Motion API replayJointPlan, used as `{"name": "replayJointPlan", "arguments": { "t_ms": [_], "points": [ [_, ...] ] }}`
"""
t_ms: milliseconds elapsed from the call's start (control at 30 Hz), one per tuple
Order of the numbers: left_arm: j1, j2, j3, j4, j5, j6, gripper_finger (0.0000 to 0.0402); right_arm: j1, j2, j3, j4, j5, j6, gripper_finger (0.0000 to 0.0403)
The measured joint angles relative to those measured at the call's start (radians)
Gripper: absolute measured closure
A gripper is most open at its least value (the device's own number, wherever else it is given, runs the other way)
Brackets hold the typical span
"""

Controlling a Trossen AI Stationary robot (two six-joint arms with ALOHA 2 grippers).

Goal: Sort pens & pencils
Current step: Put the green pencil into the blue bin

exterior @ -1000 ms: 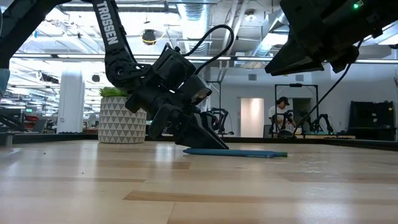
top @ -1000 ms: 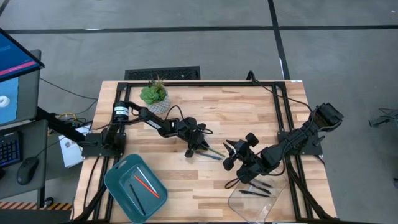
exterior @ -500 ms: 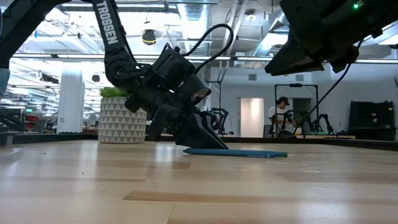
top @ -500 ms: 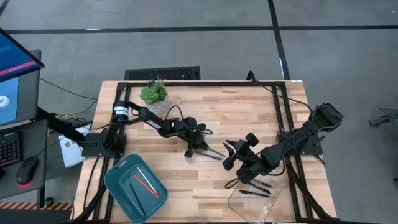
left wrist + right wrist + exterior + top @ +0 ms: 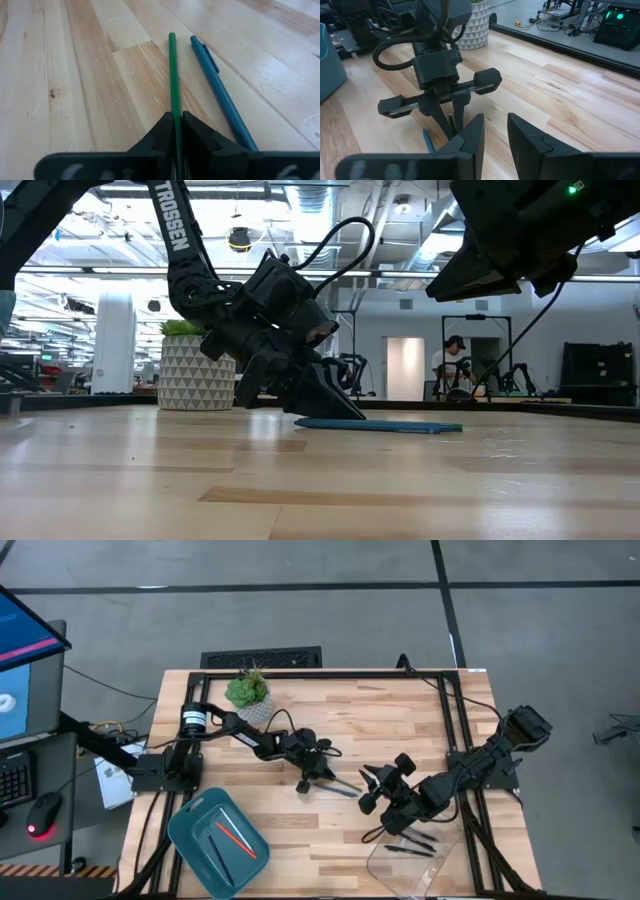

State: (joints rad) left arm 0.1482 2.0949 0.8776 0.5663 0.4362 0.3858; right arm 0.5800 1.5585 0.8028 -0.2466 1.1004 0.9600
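Two slim sticks are seen lying side by side on the wooden table (image 5: 400, 730), just in front of the potted plant (image 5: 247, 692): a green pencil (image 5: 172, 75) and a teal-blue pen (image 5: 220, 95). The green pencil is pinched at its near end between the closed-up fingers (image 5: 197, 137) of the left gripper (image 5: 308, 780). Further from the plant, the right gripper (image 5: 372, 790) is held above the table with its fingers apart. An orange-red pencil (image 5: 236, 839) is laid in the teal tray (image 5: 190, 830), and black pens (image 5: 410, 848) in the clear tray (image 5: 385, 865).
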Motion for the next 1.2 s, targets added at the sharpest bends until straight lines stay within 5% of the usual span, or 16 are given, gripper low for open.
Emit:
{"name": "replayJointPlan", "arguments": {
  "t_ms": [1067,1200],
  "points": [
    [0.000,-0.005,0.000,0.020,0.016,-0.016,0.0387,0.000,0.000,0.000,0.000,0.002,0.000,0.0295],
    [0.000,-0.027,-0.002,0.005,0.015,-0.031,0.0387,0.000,0.000,0.000,0.000,0.070,-0.003,0.0295]
  ]
}}
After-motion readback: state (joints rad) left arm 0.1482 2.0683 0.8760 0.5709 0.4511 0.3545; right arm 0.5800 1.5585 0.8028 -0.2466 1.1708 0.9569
